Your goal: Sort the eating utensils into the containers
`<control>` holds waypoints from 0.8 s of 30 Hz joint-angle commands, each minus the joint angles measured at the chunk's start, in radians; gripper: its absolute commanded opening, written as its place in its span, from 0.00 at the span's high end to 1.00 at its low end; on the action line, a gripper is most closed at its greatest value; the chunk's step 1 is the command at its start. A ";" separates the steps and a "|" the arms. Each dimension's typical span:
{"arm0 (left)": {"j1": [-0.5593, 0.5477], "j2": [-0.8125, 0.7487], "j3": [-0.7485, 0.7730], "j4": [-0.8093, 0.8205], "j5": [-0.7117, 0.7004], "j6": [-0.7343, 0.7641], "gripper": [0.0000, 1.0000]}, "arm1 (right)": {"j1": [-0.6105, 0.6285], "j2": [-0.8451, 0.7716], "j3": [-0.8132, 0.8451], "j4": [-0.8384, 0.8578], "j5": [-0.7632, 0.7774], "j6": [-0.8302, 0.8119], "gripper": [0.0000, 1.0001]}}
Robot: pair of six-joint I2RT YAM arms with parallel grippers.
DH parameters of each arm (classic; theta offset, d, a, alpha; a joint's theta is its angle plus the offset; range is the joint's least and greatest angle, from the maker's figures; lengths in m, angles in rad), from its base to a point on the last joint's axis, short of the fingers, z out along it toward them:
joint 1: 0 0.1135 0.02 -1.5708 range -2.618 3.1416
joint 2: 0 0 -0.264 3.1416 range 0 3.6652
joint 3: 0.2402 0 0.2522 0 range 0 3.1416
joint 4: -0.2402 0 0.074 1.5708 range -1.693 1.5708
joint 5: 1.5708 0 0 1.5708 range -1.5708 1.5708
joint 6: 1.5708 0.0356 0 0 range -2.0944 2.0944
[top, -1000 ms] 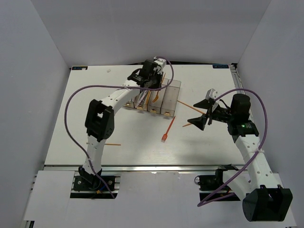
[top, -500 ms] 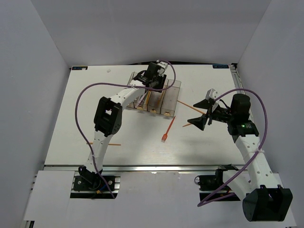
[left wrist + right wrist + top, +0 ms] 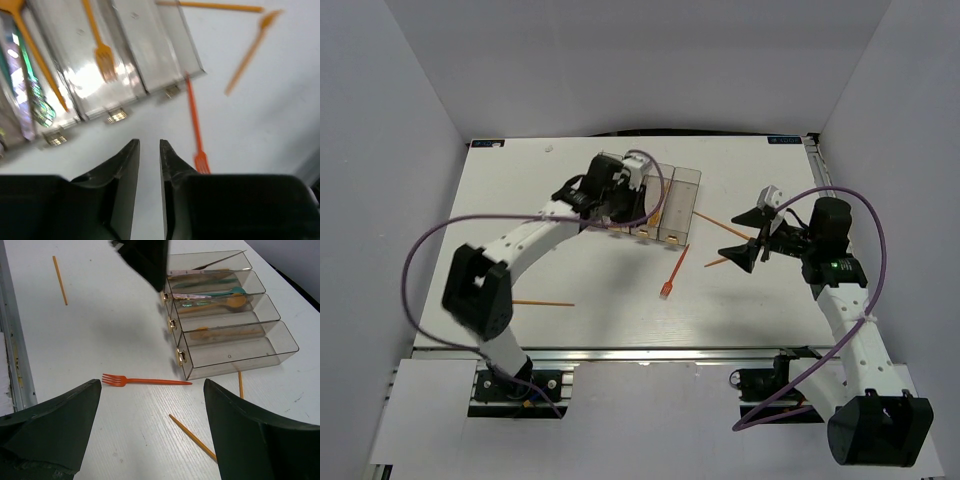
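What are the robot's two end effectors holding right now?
Nothing. The left end effector has its fingers slightly apart with nothing between them; the right end effector is wide open and empty.

White table (image 3: 605, 330) enclosed by plain pale walls (image 3: 390, 150) at left, far and right edges, metal rail (image 3: 650, 352) along near edge, small white scrap (image 3: 549, 148) near far-left corner.

We find a fork (image 3: 674, 271) just before the containers (image 3: 682, 205) (more utensils (image 3: 220, 292) lie inside them) and a slender utensil (image 3: 542, 302) well off front-left.
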 commanded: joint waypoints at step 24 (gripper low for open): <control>-0.322 0.159 -0.113 0.139 -0.330 -0.167 0.42 | -0.056 -0.007 -0.005 -0.004 -0.032 -0.009 0.11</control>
